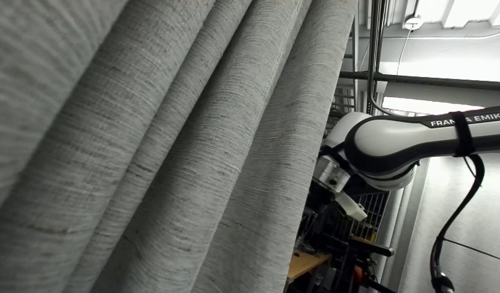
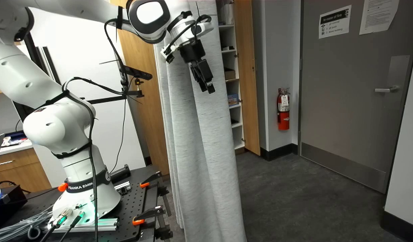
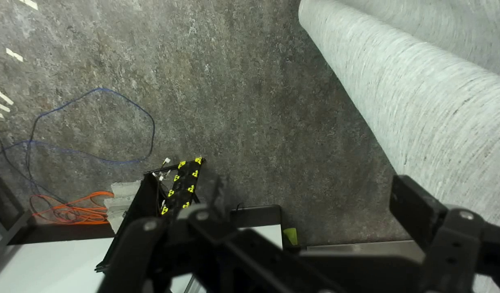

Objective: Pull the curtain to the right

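In an exterior view, the white Franka Emika arm (image 2: 55, 124) rises at lower left from a black perforated breadboard (image 2: 134, 198) and bends along the top of the frame. Orange-tipped clamps (image 2: 154, 212) sit along the breadboard's right edge. At upper centre the Robotiq gripper (image 2: 207, 87) points down and slightly right, overlapping the light-grey pleated curtain (image 2: 209, 151), which hangs through the middle of the frame. Right of it come a shelved cabinet (image 2: 239, 136), its open wooden door (image 2: 250, 101), a red fire extinguisher (image 2: 283, 116) and a grey door (image 2: 344, 84) with a lever handle.

In an exterior view, the curtain (image 1: 217, 142) fills the left and middle, folds slanting from lower left to upper right; the arm enters from the right edge, and the gripper cannot be made out.

In the wrist view, a blue cable (image 3: 153, 126) loops over mottled grey floor (image 3: 233, 81) at left, above an orange cable (image 3: 85, 209). Next comes a black panel (image 3: 184, 179) with yellow symbols. The gripper's fingers (image 3: 416, 211) stand wide apart along the bottom, floor showing between them. The curtain runs diagonally down the right side, behind the right-hand finger; whether they touch cannot be told.
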